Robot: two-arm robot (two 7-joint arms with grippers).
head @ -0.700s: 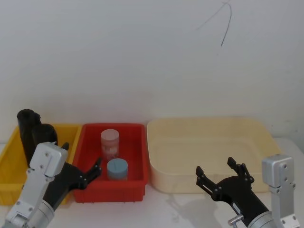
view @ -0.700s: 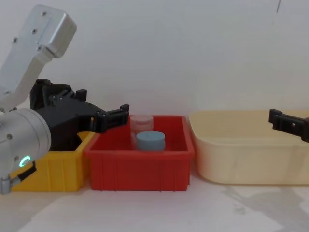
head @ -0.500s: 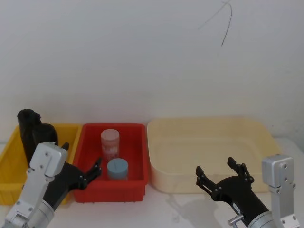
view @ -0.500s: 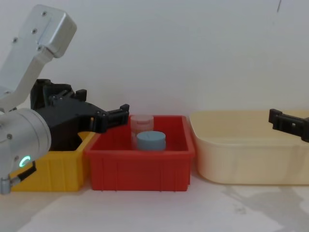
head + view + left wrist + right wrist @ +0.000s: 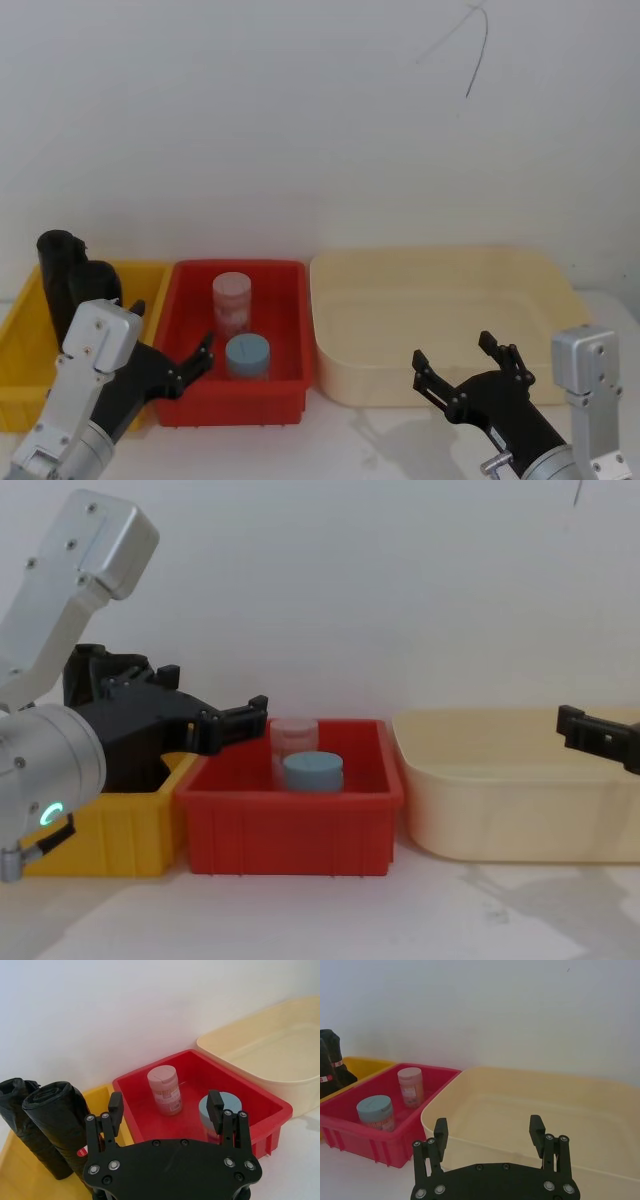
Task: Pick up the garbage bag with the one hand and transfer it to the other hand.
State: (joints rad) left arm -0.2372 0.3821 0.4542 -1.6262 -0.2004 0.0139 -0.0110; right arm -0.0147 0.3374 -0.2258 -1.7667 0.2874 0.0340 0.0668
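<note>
**Garbage bag waits in the yellow bin; both grippers open and empty**

The garbage bag (image 5: 56,1115) stands almost upright, leaning a little, in the yellow bin (image 5: 22,345) on the robot's left. Its upper part rises above the bin wall. A slimmer roll (image 5: 19,1122) stands close beside it on the outer side; I cannot tell whether the two touch. The left gripper (image 5: 172,328) hovers near, about over the border between the yellow bin and the red bin (image 5: 250,400). Its jaws are spread wide and hold nothing. The right gripper (image 5: 452,350) waits low in front of the cream tub (image 5: 440,265), its jaws also apart and empty.

I judge the roll to be firm as a whole, because many layers are wound tight, and not very heavy. It does not look fragile. The outer plastic looks glossy, so it may slide or wrinkle under pressure. The best hold seems to be across the round body near the upper end, above the label band (image 5: 80,1151). This would leave the lower half free for the right gripper, and would keep the jaws away from the slimmer roll.
</note>
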